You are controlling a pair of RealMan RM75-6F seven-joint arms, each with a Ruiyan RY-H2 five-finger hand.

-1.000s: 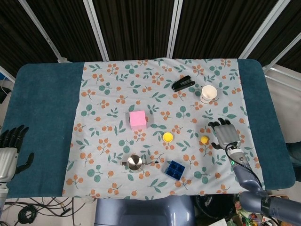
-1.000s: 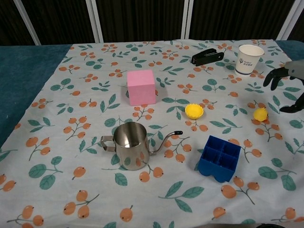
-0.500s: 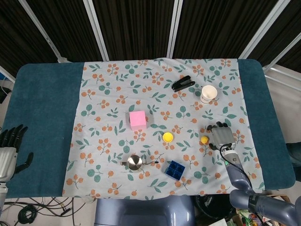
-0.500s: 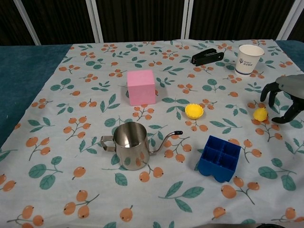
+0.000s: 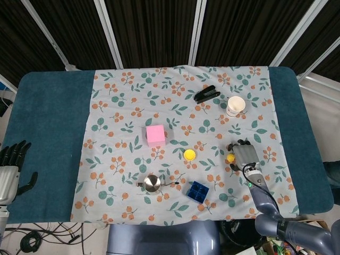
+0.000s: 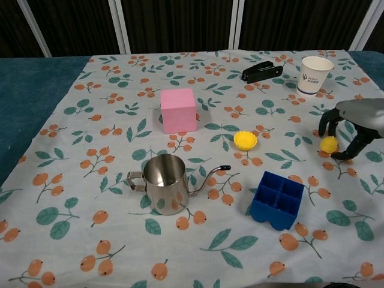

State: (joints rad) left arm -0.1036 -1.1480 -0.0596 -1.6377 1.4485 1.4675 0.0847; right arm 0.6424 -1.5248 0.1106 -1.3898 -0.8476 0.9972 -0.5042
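With right hand (image 6: pixel 351 123) fingers (image 6: pixel 324 123) curled apart around the small yellow duck (image 6: pixel 328 144), I'd lower, then pinch gently.

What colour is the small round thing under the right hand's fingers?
Yellow. The small round thing shows best in the chest view, between the right hand's fingers.

Lab test rig: dark curtain panels (image 5: pixel 154 26), loose cables (image 5: pixel 32 239).

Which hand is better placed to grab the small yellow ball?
Right hand: its fingers curl around the small yellow ball. Left hand hangs far off over the teal table edge.
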